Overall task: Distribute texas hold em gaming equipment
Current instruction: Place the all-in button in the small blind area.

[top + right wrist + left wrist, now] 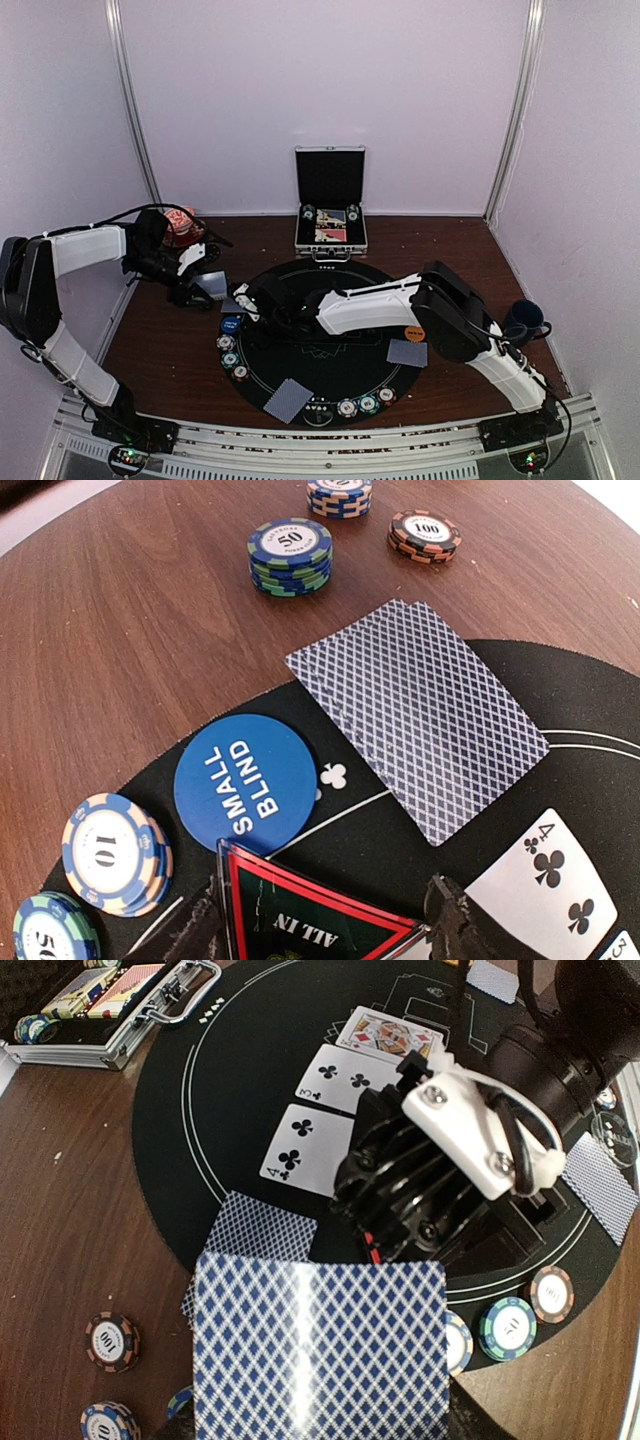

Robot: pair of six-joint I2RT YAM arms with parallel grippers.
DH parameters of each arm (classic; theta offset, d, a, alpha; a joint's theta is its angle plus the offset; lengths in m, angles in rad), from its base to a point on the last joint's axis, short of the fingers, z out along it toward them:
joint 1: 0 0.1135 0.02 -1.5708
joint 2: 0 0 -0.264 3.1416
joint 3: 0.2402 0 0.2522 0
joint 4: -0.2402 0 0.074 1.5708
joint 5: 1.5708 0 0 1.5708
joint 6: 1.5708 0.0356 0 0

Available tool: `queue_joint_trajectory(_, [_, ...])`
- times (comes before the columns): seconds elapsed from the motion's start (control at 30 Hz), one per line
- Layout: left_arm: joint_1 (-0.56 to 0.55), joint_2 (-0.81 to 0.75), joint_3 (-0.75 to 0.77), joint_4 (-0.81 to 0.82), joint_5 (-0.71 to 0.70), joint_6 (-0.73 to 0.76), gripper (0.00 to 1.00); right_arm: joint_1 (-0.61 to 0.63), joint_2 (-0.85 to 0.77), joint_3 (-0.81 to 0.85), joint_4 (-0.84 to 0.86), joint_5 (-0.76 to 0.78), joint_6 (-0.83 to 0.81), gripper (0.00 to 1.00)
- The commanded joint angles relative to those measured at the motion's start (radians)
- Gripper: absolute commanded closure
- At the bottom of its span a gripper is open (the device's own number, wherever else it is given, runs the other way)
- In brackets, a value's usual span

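Only the right wrist view shows the red-edged "ALL IN" triangle (300, 920) between the right gripper's (325, 928) jaws, at the black mat's (400, 875) edge beside the blue "SMALL BLIND" disc (245, 785). Whether the jaws pinch it, I cannot tell. Left of the mat, the left gripper (205, 287) is clamped on a blue-backed card (320, 1350).

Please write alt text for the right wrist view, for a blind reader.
A triangular ALL IN marker sits between the fingers of the right gripper, over a black mat. Beyond lie a blue SMALL BLIND disc, two face-down cards, a four of clubs and chip stacks.
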Motion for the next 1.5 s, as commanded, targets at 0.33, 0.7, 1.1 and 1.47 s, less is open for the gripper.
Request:
queue_joint_trajectory(0.33, [-0.015, 0.001, 0.036, 0.042, 0.082, 0.005, 0.41, 0.060, -0.059, -0.065, 0.019, -0.091, -0.063, 0.33])
queue_joint_trajectory(0.7, [-0.013, 0.001, 0.036, 0.042, 0.084, 0.005, 0.41, 0.065, -0.049, -0.039, 0.005, -0.065, -0.057, 0.24])
queue_joint_trajectory(1.1, [-0.013, 0.000, 0.035, 0.042, 0.085, 0.005, 0.41, 0.063, -0.130, -0.057, -0.011, -0.011, -0.045, 0.18])
queue_joint_trajectory(1.47, [-0.013, -0.004, 0.036, 0.042, 0.089, 0.003, 0.41, 0.063, -0.243, -0.119, -0.031, 0.032, -0.036, 0.12])
